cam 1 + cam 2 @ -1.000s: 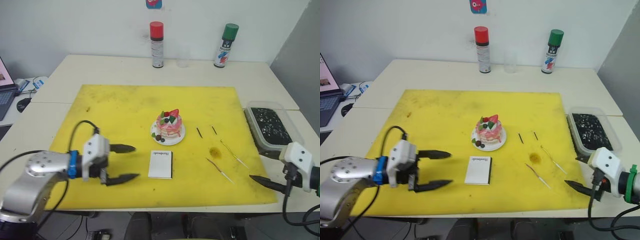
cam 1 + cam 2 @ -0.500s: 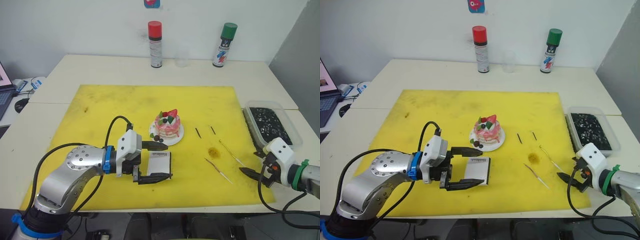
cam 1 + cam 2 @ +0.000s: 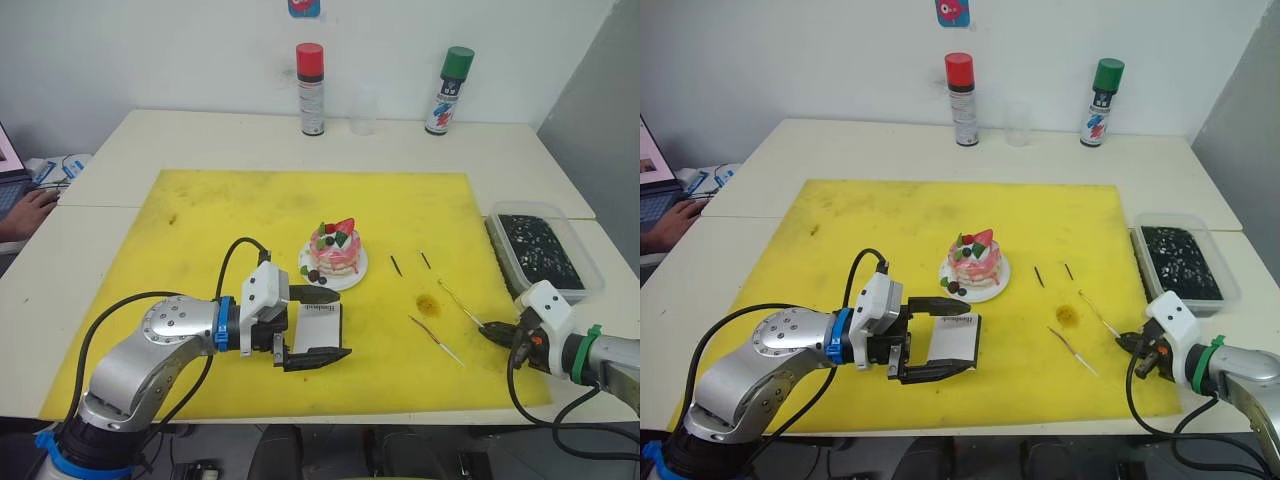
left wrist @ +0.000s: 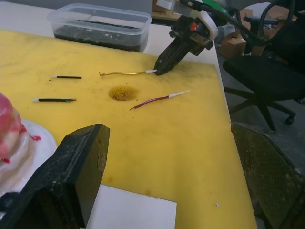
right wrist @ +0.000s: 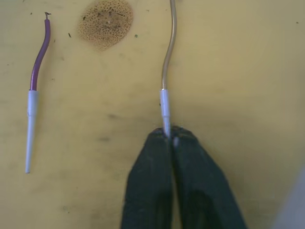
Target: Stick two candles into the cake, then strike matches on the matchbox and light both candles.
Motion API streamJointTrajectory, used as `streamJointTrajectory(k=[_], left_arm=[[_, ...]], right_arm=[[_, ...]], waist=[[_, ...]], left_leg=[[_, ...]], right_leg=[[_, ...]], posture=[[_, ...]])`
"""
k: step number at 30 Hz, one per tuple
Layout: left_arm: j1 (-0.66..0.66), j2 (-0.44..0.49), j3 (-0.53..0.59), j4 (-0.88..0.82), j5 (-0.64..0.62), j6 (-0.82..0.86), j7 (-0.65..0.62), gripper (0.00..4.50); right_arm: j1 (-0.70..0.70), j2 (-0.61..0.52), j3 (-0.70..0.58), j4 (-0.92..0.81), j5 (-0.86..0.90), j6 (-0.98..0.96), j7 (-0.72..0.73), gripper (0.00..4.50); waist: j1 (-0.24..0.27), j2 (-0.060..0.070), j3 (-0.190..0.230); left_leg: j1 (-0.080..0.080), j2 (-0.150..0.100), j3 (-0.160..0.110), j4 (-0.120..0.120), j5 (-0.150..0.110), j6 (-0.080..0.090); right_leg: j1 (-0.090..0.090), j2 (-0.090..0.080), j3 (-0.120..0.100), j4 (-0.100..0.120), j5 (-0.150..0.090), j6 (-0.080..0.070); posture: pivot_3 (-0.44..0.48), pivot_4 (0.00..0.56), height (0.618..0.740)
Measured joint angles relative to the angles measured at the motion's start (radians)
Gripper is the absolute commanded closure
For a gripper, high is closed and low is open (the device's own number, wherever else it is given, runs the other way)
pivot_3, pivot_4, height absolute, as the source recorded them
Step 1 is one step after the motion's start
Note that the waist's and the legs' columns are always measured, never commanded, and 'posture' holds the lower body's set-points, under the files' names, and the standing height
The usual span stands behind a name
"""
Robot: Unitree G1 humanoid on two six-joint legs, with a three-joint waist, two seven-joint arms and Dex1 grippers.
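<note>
Nothing is planted in the cake [image 3: 337,251] yet; one candle [image 5: 168,57] is pinched by the closed right pincer [image 5: 170,137], the left pincer [image 3: 328,324] gapes astride the matchbox [image 3: 318,323].

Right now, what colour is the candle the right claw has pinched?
The candle has an olive-gold stem with a white tip, gripped by the right claw. The right wrist view shows it best.

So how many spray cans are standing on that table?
2. A red-capped can and a green-capped can stand apart at the table's far edge by the wall, red one to the robot's left.
</note>
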Motion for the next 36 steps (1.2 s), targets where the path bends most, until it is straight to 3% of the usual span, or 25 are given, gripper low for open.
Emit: streamJointTrajectory(k=[7,11,15,20,26,35,36], left_arm=[[0.000,-0.086,0.014,0.017,-0.098,0.123,0.106,0.00],[-0.071,-0.189,0.043,0.043,-0.220,0.218,0.203,0.00],[-0.210,-0.332,0.133,0.124,-0.474,0.349,0.379,0.00],[-0.310,-0.371,0.209,0.208,-0.686,0.423,0.510,0.00],[-0.324,-0.378,0.226,0.234,-0.854,0.440,0.580,0.00],[-0.324,-0.381,0.226,0.245,-0.931,0.432,0.629,0.00],[-0.324,-0.382,0.225,0.248,-0.939,0.432,0.631,0.37]], right_arm=[[-0.024,0.014,-0.081,-0.058,0.127,0.071,0.006,4.47],[-0.219,0.094,-0.151,-0.133,0.331,0.177,-0.071,4.47],[-0.457,0.237,-0.139,-0.144,0.659,0.278,-0.255,4.47],[-0.579,0.307,-0.071,-0.114,0.935,0.301,-0.469,4.47],[-0.607,0.287,0.010,-0.081,1.146,0.265,-0.623,4.47],[-0.615,0.229,0.081,-0.076,1.252,0.204,-0.685,4.47],[-0.615,0.225,0.090,-0.076,1.259,0.196,-0.687,4.50]], waist=[[-0.001,0.000,0.000],[-0.003,0.000,0.000],[-0.003,0.001,0.001],[-0.003,0.001,0.001],[-0.002,0.001,0.001],[-0.002,0.001,0.001],[-0.002,0.001,0.001]], left_leg=[[0.000,0.000,0.000,0.000,0.000,0.000],[0.000,0.000,-0.003,0.001,0.000,0.000],[-0.002,-0.001,-0.006,0.003,0.000,0.000],[-0.010,-0.001,-0.006,0.003,0.000,0.000],[-0.011,-0.001,-0.006,0.003,0.000,0.001],[-0.010,-0.001,-0.006,0.004,0.001,0.001],[-0.010,-0.001,-0.006,0.004,0.001,0.001]], right_leg=[[0.000,0.000,0.000,0.000,0.001,0.002],[0.000,0.002,0.000,0.001,0.004,0.004],[0.001,0.003,-0.001,0.000,0.005,0.005],[-0.006,0.003,-0.001,0.000,0.005,0.005],[-0.007,0.003,-0.002,0.000,0.006,0.002],[-0.007,0.003,-0.001,0.000,0.005,0.004],[-0.007,0.003,-0.001,0.000,0.005,0.004]], posture=[[0.000,0.150,0.740],[0.000,0.150,0.740],[0.000,0.150,0.740],[0.000,0.150,0.740],[0.000,0.150,0.740],[0.000,0.150,0.740],[0.000,0.150,0.740]])
